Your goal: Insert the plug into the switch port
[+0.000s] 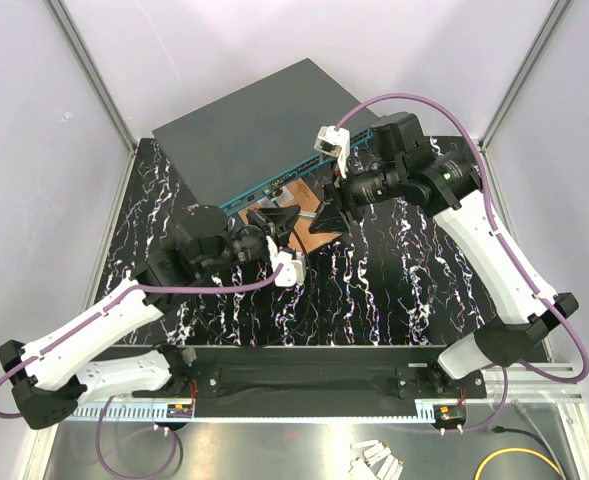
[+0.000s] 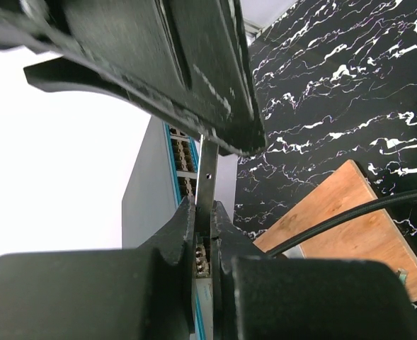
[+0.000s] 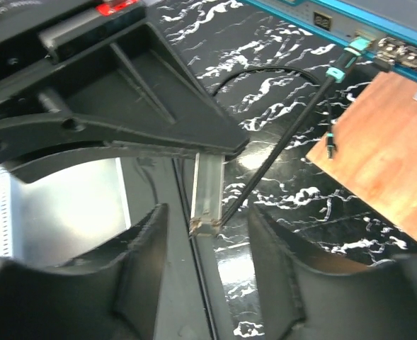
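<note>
We judge the job nearly done: at the teal front edge of the switch, with the left gripper pinched almost together on a thin silver metal piece and the right gripper spread wide, holding nothing, the teal plug looks seated in a port, though only a check would confirm it.

You've just one readable mark: a small dark tag on the teal front edge of the switch, upper right of the right wrist view. It looks like "22". Top and left wrist views – nothing legible.
</note>
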{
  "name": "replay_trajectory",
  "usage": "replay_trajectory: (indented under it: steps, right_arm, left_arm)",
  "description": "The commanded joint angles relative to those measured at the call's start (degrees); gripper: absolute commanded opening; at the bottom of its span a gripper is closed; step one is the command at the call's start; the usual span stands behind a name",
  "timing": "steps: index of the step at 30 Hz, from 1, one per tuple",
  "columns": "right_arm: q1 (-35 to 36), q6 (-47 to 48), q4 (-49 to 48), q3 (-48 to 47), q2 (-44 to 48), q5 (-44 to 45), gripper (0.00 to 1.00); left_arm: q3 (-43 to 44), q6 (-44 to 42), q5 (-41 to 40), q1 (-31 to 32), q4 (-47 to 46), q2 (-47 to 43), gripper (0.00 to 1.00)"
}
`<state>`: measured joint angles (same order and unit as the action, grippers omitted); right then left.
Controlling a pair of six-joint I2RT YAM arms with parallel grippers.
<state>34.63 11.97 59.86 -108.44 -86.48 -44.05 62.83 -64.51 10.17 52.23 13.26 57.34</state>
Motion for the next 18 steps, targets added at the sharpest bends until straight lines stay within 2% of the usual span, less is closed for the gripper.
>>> replay_trajectory:
  steps: [1,4,7,9,10,11,13,15,18]
  right_arm:
    - [1.1,1.1,-1.1,-3.2,-0.3,3.5,0.52]
    - [1.7,1.7,-0.8,-3.2,-0.3,4.5,0.4]
    - [2.2,2.3,-0.7,-2.7,0.1,5.3,0.18]
    - [2.4,2.8,-0.6,-2.5,0.4,5.9,0.0]
    - [2.5,2.9,-0.4,-2.2,0.4,6.1,0.0]
    - [2.5,3.0,-0.5,-2.0,0.7,6.3,0.0]
    - [2.5,2.4,-2.0,0.0,1.8,7.7,0.0]
    - [2.4,0.9,-4.7,2.5,4.3,11.7,0.0]
    - [2.5,-1.8,-13.7,11.3,9.9,18.9,0.0]
  left_arm:
    - [0.4,-0.8,0.4,0.5,-3.1,-1.5,0.0]
    - [0.6,-1.0,0.7,0.6,-2.4,-1.4,0.0]
    - [0.5,-1.0,0.7,0.6,-2.2,-1.4,0.0]
    - [0.4,-0.8,0.5,0.6,-2.2,-1.4,0.01]
    - [0.4,-0.4,0.0,0.6,-2.9,-1.3,0.08]
    - [0.4,1.1,-0.3,0.6,-3.2,-1.4,0.21]
    - [0.7,3.2,-2.0,0.6,-4.4,-1.2,0.39]
    - [1.4,8.6,-4.4,0.6,-5.4,-1.1,0.57]
    - [4.8,21.0,-10.1,0.1,-6.8,-1.1,0.7]
